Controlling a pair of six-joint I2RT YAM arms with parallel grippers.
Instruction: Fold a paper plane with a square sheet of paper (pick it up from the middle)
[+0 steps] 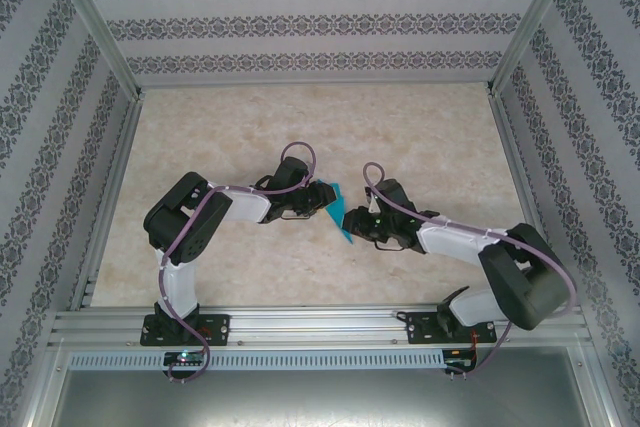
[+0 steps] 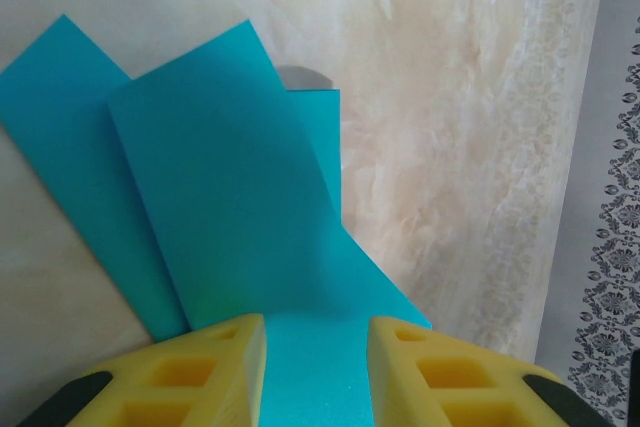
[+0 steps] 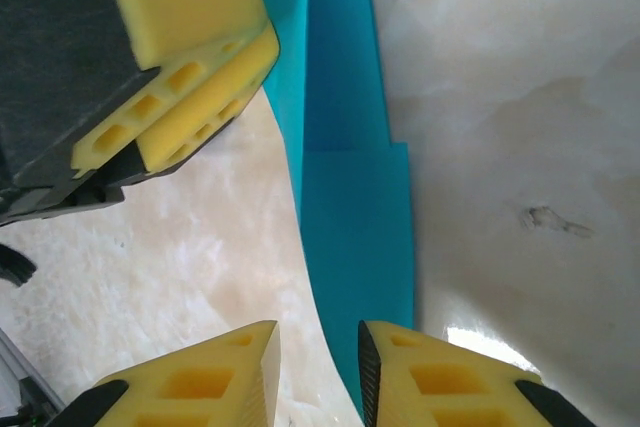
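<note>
- the teal sheet of paper (image 1: pixel 340 212), folded into overlapping layers, sits between the two gripper tips. it is about midway between the table's (image 1: pixel 250 127) left and right edges, a little nearer the near edge than the far one.
- left gripper (image 2: pixel 317 372): the paper fills the gap between its yellow fingers; i cannot tell whether it is clamped.
- right gripper (image 3: pixel 318 377): released, jaws apart, with the paper running edge-on between them, close against one finger and clear of the other.
</note>
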